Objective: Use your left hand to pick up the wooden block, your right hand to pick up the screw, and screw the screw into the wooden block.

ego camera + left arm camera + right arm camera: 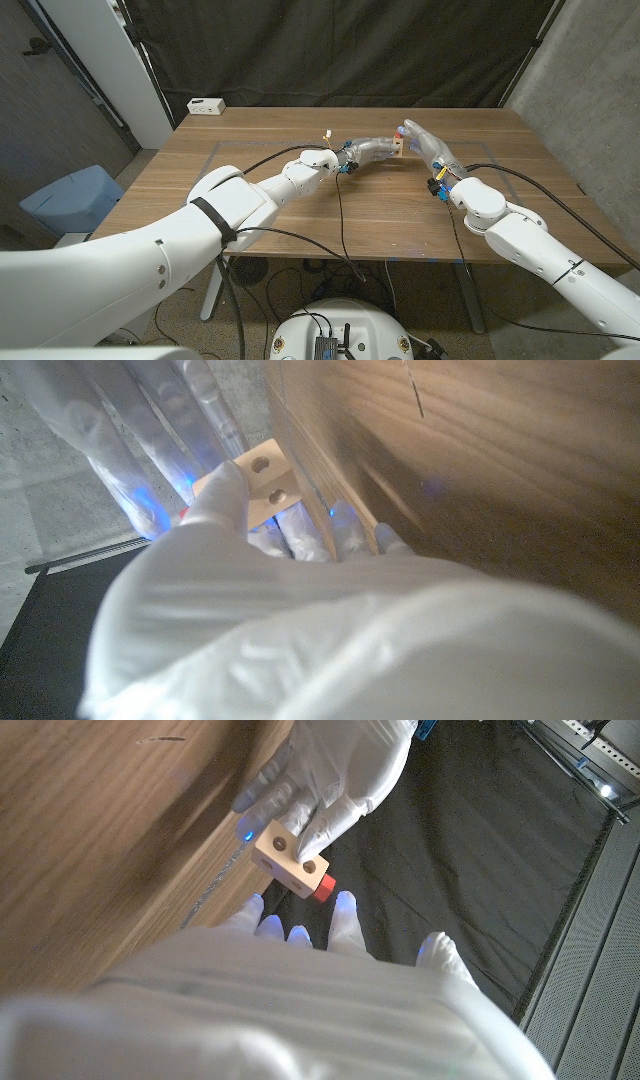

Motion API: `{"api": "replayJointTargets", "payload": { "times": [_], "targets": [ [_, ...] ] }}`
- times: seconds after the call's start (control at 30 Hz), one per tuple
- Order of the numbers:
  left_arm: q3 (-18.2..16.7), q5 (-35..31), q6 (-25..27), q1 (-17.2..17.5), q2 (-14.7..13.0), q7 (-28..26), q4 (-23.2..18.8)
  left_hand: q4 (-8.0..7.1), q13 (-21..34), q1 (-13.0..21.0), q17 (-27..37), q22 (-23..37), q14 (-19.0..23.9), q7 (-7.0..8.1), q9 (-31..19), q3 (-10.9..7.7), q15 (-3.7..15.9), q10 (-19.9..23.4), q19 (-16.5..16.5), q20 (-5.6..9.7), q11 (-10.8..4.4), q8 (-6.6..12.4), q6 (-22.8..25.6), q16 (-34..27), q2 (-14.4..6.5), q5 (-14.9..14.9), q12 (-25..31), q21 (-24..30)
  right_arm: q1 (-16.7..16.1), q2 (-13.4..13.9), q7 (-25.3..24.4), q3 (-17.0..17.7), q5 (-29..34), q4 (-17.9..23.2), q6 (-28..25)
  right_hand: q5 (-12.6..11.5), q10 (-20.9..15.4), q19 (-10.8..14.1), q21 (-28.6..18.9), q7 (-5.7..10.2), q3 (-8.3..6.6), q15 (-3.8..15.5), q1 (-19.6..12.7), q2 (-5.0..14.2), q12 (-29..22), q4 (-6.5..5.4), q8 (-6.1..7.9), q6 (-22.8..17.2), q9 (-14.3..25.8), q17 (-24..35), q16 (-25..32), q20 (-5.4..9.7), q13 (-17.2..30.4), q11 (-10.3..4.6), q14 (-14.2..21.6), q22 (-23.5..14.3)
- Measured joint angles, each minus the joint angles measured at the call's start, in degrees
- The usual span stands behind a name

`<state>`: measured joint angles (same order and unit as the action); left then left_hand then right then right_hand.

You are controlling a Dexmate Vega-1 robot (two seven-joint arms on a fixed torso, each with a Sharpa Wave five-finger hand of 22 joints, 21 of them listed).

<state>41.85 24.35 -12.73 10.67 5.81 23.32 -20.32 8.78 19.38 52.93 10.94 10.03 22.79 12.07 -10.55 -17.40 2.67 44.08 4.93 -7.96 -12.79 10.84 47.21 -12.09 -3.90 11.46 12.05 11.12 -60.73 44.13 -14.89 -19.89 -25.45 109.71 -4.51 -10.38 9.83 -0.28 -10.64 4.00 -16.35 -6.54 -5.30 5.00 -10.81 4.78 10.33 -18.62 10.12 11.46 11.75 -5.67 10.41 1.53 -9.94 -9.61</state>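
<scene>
I have the left hand (372, 151) raised over the far middle of the wooden table (300, 200), its fingers closed around the wooden block (398, 148). In the right wrist view the block (291, 863) sits pinched in the left hand (330, 780), pale wood with round holes in the face turned to me. The left wrist view shows the same block (262, 482) past my own left hand (300, 630), two holes plain on it.

The right hand (422, 143) meets the block from the other side. Its fingertips (345, 905) reach up to a red screw (322, 888) touching the block's end. Whether they actually grip the screw I cannot tell.

A small white box (206, 105) lies at the table's far left corner; any marking on it is too small to read. I see no legible writing on the block or screw.
</scene>
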Motion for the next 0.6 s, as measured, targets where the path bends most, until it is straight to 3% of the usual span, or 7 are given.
{"api": "replayJointTargets", "payload": {
  "times": [0.6],
  "targets": [
    [-0.2,-0.3,-1.6,0.1,0.0,1.4,0.0,0.06,0.0,0.0,0.0,0.0,0.0,-0.1,0.0,0.06,0.0,0.0,0.0,0.0,0.0,0.0,-0.1,0.0,0.0,0.0,0.0,0.0,-0.7,0.1,-0.6,1.7,-0.8,-1.1,-0.4,0.0,0.0,0.3,0.0,0.38,0.0,0.0,0.0,0.0,0.0,0.0,0.0,1.5,0.0,0.0,0.0,-0.29,0.0,0.0,0.0,0.0]
  ]
}}
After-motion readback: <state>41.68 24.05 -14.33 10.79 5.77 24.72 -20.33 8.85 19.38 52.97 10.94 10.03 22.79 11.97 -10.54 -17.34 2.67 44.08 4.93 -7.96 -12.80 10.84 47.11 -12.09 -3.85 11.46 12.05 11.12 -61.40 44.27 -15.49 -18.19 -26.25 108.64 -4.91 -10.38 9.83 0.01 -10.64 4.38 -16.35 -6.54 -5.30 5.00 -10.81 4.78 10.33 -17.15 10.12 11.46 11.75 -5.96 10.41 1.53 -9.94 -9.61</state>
